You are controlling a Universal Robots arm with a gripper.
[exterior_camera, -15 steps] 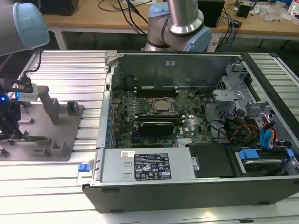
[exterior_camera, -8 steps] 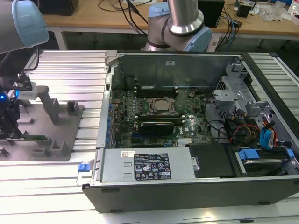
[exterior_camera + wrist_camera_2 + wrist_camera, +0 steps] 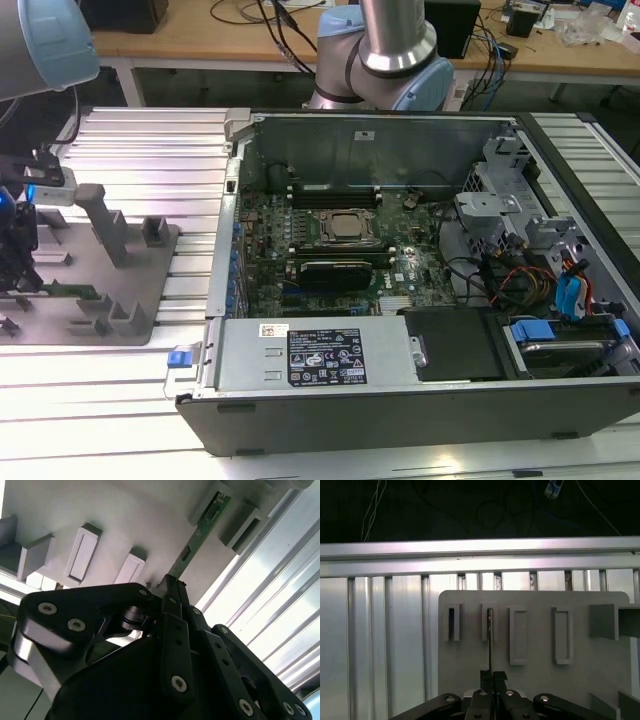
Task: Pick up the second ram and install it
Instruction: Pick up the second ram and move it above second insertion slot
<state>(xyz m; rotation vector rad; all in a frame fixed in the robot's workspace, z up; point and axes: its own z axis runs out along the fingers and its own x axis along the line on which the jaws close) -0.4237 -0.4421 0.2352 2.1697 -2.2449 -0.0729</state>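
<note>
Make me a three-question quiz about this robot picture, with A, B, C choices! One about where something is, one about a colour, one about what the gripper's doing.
1. Where is the second ram?
A) in a drawer
B) on the grey tray
C) on the floor

2. What colour is it?
A) red
B) yellow
C) green

3. What is the gripper doing?
A) shut on the ram
B) wide open
C) holding a cable

Answers:
1 B, its far end sits between the tray's blocks.
2 C, its board looks green in the second wrist view.
3 A, it pinches the ram's near end.
</note>
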